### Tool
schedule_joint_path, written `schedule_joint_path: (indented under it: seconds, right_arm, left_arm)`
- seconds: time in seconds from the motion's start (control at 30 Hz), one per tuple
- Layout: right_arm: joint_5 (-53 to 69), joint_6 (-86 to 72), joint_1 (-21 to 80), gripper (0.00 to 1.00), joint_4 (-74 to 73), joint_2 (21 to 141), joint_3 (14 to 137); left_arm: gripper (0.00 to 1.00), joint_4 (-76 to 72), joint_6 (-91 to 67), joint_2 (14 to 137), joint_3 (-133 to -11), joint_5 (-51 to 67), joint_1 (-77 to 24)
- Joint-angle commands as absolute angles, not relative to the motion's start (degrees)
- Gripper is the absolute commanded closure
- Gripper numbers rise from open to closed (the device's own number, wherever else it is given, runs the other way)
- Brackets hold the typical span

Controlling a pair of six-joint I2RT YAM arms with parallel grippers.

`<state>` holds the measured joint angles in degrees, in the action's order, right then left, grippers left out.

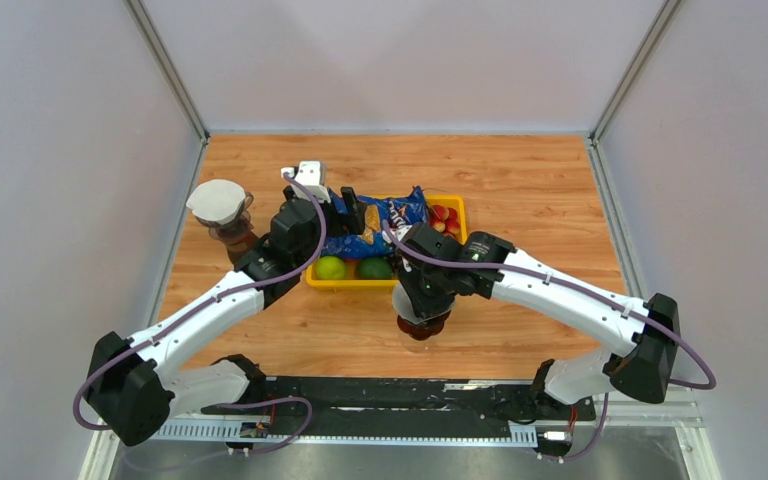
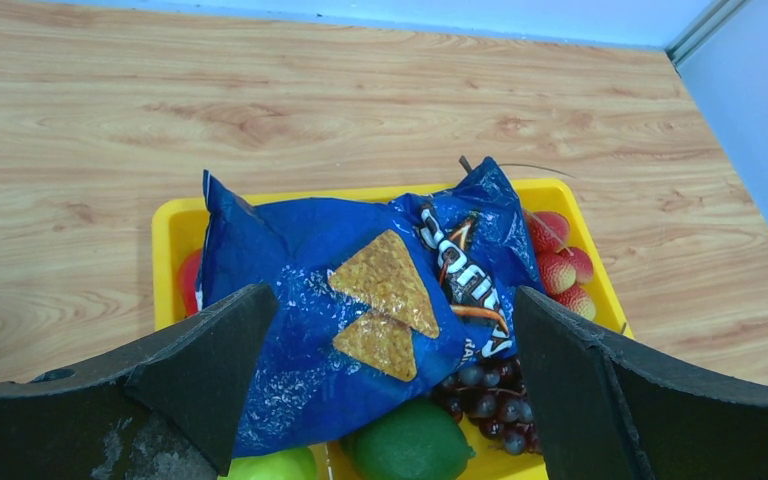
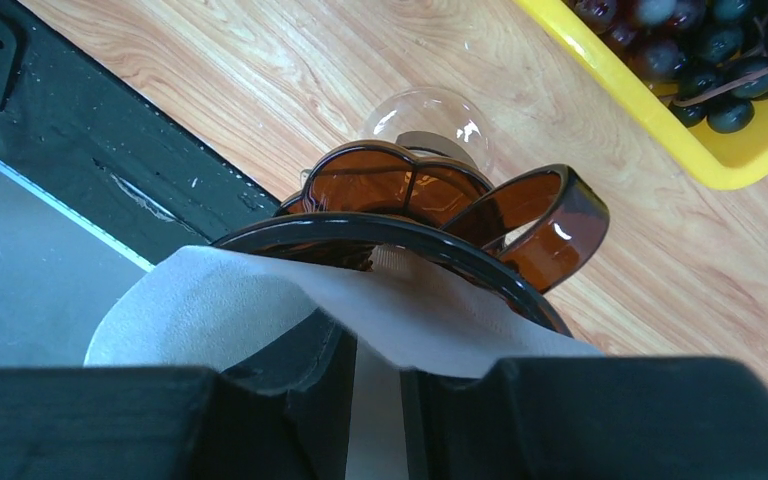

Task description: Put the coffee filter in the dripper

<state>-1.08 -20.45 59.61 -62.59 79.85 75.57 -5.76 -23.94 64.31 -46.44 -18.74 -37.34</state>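
Observation:
An amber plastic dripper (image 3: 400,190) with a loop handle stands on a clear glass vessel on the wood table near the front edge, also in the top view (image 1: 422,326). A white paper coffee filter (image 3: 210,300) lies over its dark rim and reaches down inside. My right gripper (image 3: 375,350) is directly above the dripper (image 1: 422,298) and is shut on the filter's near edge, with the paper pinched in the narrow gap between the fingers. My left gripper (image 2: 395,330) is open and empty, hovering over the yellow tray (image 1: 350,212).
The yellow tray (image 2: 165,235) holds a blue chip bag (image 2: 300,300), limes (image 2: 410,445), dark grapes (image 2: 485,395) and lychees (image 2: 560,265). A second amber dripper with a white filter (image 1: 216,201) stands at the far left. The black base rail (image 3: 90,130) runs close in front of the dripper.

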Motion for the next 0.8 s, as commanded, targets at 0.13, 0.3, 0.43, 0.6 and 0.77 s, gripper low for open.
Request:
schedule_joint_path:
  seconds: [0.13,0.3,0.43,0.6,0.77]
  right_arm:
    - [-2.11,-19.2,60.18,0.74,-59.05,79.76,73.08]
    - [-1.85,-18.89,60.47,0.74,-58.26,80.13,72.09]
    - [-1.47,-18.9,60.63,0.74,-57.85,80.12,71.75]
    - [-1.07,-19.23,60.98,0.71,-57.49,80.4,71.25]
    - [-0.97,-19.36,61.55,0.71,-57.5,80.99,71.57]
  left_arm:
    - [0.0,-6.84,-24.52,62.82,-46.22,-18.72,-37.09]
    - [0.0,-6.74,-24.52,62.71,-46.23,-18.74,-37.09]
    - [0.0,-6.72,-24.52,62.81,-46.23,-18.81,-37.09]
    - [0.0,-6.77,-24.56,62.82,-46.18,-18.81,-37.01]
    - [0.0,-6.68,-24.52,62.69,-46.23,-18.98,-37.02]
